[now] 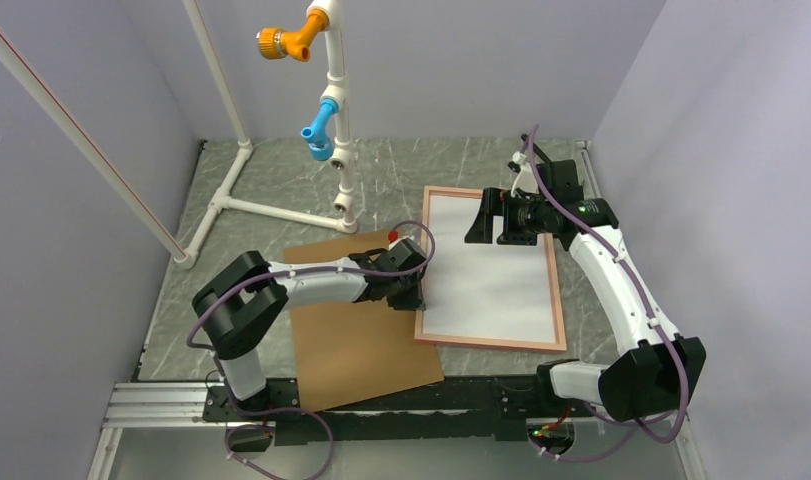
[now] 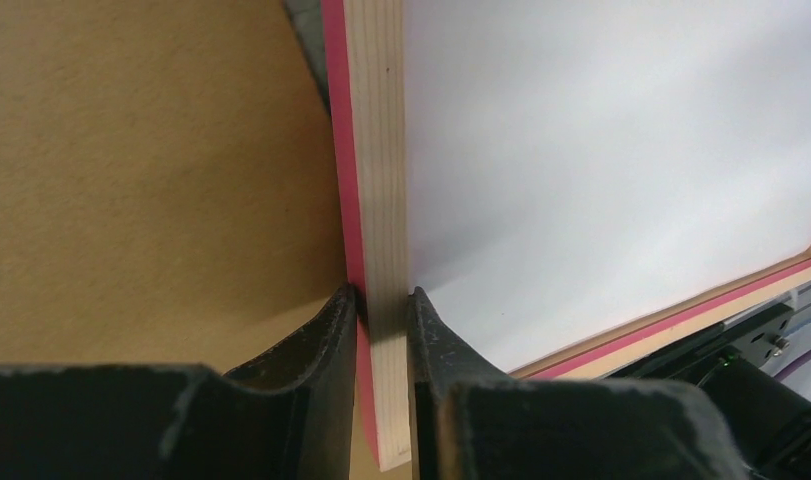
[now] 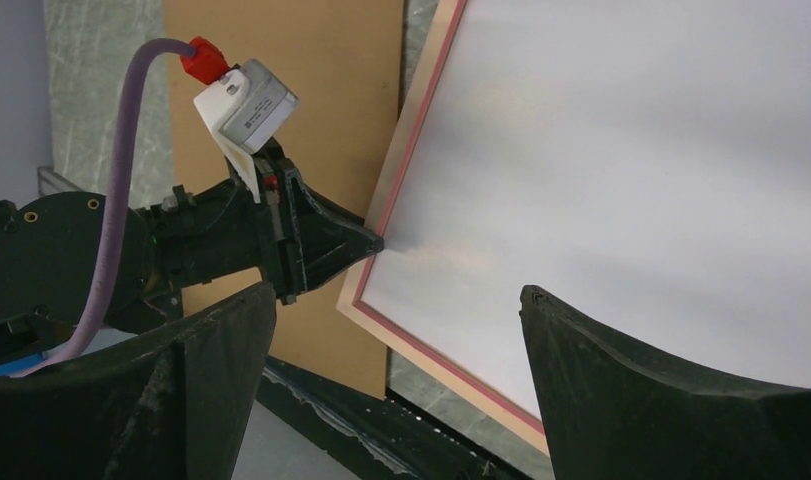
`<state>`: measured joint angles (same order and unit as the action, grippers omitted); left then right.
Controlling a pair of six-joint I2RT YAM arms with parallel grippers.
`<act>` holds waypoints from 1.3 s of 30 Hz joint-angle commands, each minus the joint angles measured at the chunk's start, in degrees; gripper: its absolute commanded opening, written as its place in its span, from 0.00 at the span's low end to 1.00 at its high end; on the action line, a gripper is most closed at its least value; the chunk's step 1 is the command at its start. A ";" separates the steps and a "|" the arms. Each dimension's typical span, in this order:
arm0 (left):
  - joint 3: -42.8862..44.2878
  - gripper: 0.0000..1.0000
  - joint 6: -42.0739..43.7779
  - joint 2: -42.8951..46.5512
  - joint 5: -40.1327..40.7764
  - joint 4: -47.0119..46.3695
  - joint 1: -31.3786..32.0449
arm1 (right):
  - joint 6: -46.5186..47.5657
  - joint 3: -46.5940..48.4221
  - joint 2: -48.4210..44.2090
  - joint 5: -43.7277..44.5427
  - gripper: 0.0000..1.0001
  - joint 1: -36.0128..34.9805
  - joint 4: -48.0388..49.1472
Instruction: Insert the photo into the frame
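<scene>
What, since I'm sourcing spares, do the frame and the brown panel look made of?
The frame looks like pale bare wood: faint grain shows on its back, with a pink-red painted or coated outer side. The panel looks like hardboard or stiff card: flat brown, matte, finely fibrous; which one I cannot tell.

Robotics laboratory test cell: plain pale partition walls enclosing a marble-patterned tabletop; left arm and right arm bolted at its near edge beside an aluminium rail; white pipe stand with coloured fittings.
</scene>
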<state>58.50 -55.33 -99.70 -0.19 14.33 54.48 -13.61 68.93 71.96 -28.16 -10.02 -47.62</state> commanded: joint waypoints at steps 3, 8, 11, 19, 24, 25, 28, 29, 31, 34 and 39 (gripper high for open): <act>6.35 0.00 -4.22 -2.61 -1.48 -5.20 1.25 | 2.67 2.64 -2.75 5.81 0.95 0.56 -2.01; 8.85 0.00 -5.97 -5.50 -1.43 -5.48 2.20 | 2.97 2.84 -3.30 6.39 0.96 0.71 -2.22; 8.92 0.00 -6.99 -6.49 -1.68 -6.79 2.97 | 2.89 2.16 -3.43 6.06 0.96 0.69 -1.98; 9.34 0.27 -6.49 -5.11 0.00 -6.38 3.88 | 2.62 1.26 -3.51 5.23 0.96 0.79 -1.57; 6.45 0.48 -6.20 -2.22 0.01 -9.66 3.93 | 2.41 0.97 -3.72 4.91 0.96 0.81 -1.17; 5.97 0.52 -6.05 -1.74 0.03 -10.16 3.89 | 2.43 0.87 -3.68 4.72 0.96 0.80 -1.20; 4.62 0.59 -5.33 0.15 0.01 -10.88 3.88 | 2.27 0.46 -3.66 4.25 0.96 0.83 -0.96; 3.91 0.61 -5.05 0.99 0.01 -11.29 3.88 | 2.19 0.24 -3.72 4.10 0.96 0.83 -0.81; 2.28 0.66 -4.60 2.74 2.15 -12.29 3.69 | 2.02 -0.28 -3.67 3.48 0.96 0.82 -0.48; -0.62 0.68 -3.79 5.37 2.60 -13.83 3.07 | 1.47 -1.43 -3.43 2.42 0.96 0.80 0.35; -7.83 0.68 -2.37 10.63 2.89 -16.25 0.52 | 0.50 -3.92 -2.67 -0.70 0.96 0.77 1.78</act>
<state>55.00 -59.61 -93.95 1.28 1.50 56.95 -12.03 66.37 69.84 -25.50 -9.41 -48.73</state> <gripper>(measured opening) 0.679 0.958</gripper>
